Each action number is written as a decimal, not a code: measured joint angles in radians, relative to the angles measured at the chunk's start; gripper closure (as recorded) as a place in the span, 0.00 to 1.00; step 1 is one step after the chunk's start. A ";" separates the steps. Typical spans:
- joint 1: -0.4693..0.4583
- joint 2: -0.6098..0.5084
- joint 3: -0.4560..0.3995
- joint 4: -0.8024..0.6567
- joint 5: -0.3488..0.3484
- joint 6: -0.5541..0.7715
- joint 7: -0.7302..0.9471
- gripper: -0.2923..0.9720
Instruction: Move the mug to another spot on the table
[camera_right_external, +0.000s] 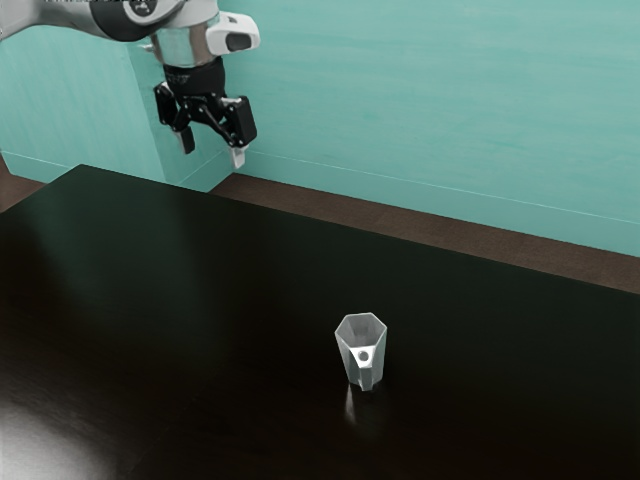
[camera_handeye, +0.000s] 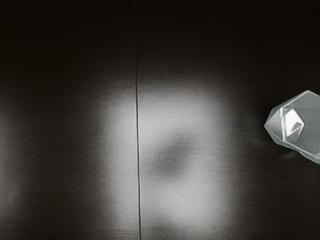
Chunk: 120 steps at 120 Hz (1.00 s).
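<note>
The gripper (camera_right_external: 212, 152) hangs high near the far corner of the black table (camera_right_external: 150, 300), at the exterior view's left. Its two fingers are spread apart and grasp nothing. The pale faceted mug (camera_right_external: 361, 350) stands upright on the table, well apart from the gripper, toward the exterior view's right. Glossy dark tabletop lies between them. In the wrist view the mug (camera_handeye: 295, 125) sits far from a thin seam (camera_handeye: 136, 125). Behind the table are a teal wall (camera_right_external: 450, 90) and brown floor (camera_right_external: 450, 235).
</note>
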<state>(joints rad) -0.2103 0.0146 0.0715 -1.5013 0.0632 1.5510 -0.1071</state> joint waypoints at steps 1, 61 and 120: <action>-0.001 0.000 0.000 0.000 0.000 0.000 -0.001 0.23; 0.180 -0.184 -0.198 -0.341 0.002 0.155 -0.140 0.23; 0.186 -0.087 -0.333 -0.561 -0.169 0.482 -0.646 0.23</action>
<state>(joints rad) -0.0241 -0.0725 -0.2610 -2.0620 -0.1054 2.0331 -0.7535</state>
